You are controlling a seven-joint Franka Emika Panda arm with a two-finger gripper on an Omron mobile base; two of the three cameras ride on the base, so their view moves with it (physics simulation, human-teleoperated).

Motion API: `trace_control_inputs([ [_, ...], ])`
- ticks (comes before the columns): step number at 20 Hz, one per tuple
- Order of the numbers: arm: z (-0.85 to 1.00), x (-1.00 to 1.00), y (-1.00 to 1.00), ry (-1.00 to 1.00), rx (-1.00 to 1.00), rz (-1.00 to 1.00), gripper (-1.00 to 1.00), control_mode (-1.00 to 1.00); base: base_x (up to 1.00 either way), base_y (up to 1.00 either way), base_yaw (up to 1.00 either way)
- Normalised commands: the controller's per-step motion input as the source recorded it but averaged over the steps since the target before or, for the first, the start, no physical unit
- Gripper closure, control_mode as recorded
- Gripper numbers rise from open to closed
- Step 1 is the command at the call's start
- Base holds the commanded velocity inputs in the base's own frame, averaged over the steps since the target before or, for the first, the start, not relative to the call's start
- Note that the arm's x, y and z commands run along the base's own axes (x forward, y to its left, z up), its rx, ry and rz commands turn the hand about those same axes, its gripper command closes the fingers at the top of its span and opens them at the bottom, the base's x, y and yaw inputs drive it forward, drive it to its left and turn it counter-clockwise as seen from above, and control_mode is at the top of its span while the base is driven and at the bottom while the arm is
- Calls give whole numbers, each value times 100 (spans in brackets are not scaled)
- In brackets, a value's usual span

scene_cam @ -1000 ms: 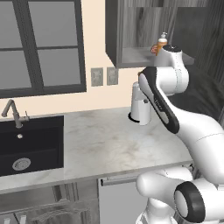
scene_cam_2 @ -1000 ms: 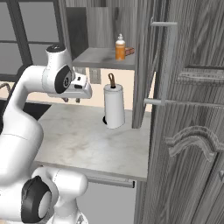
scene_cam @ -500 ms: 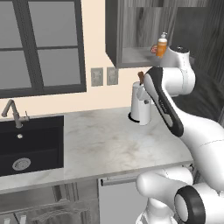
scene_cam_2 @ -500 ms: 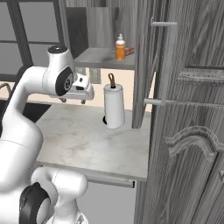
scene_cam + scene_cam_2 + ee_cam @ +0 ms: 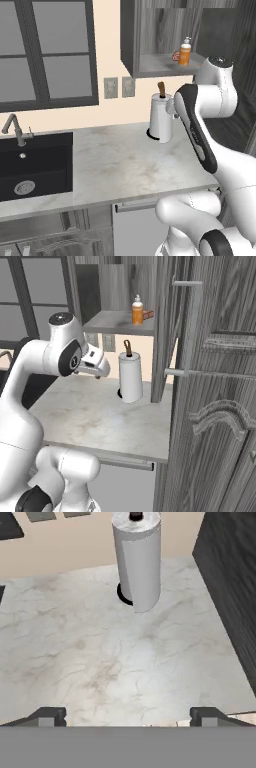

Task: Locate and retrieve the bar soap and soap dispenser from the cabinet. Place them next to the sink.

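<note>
Two-finger gripper (image 5: 127, 717) hanging above marble counter (image 5: 100, 662), fingertips spread wide, gripping nothing; small orange soap dispenser (image 5: 137, 310) standing on shelf of dark grey wood-grain cabinet (image 5: 117, 322); reddish-pink bar soap (image 5: 147, 315) lying just beside it.

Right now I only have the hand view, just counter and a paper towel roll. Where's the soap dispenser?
Observer: The soap dispenser stands on the shelf of the open cabinet, above the paper towel roll.
Operator: And the bar soap?
Observer: The bar soap lies on the same shelf, just behind the dispenser toward the open door side.
Operator: Which way is the sink?
Observer: The sink is at the left end of the counter, under the window.
</note>
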Motion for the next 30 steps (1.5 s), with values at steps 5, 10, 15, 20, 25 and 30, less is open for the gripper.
trace_control_inputs([
  [5,41,0,0,-7,-3,-23,-100,-100,0,0,0],
  [10,34,14,-3,-16,-5,-5,-100,-100,0,0,0],
  [15,20,13,-20,-23,2,5,-100,-100,0,0,0],
  [20,19,10,-8,-31,3,14,-100,-100,0,0,0],
  [25,9,0,0,-8,-2,2,-100,-100,0,0,0],
  [30,17,0,0,-2,-8,-6,-100,-100,0,0,0],
])
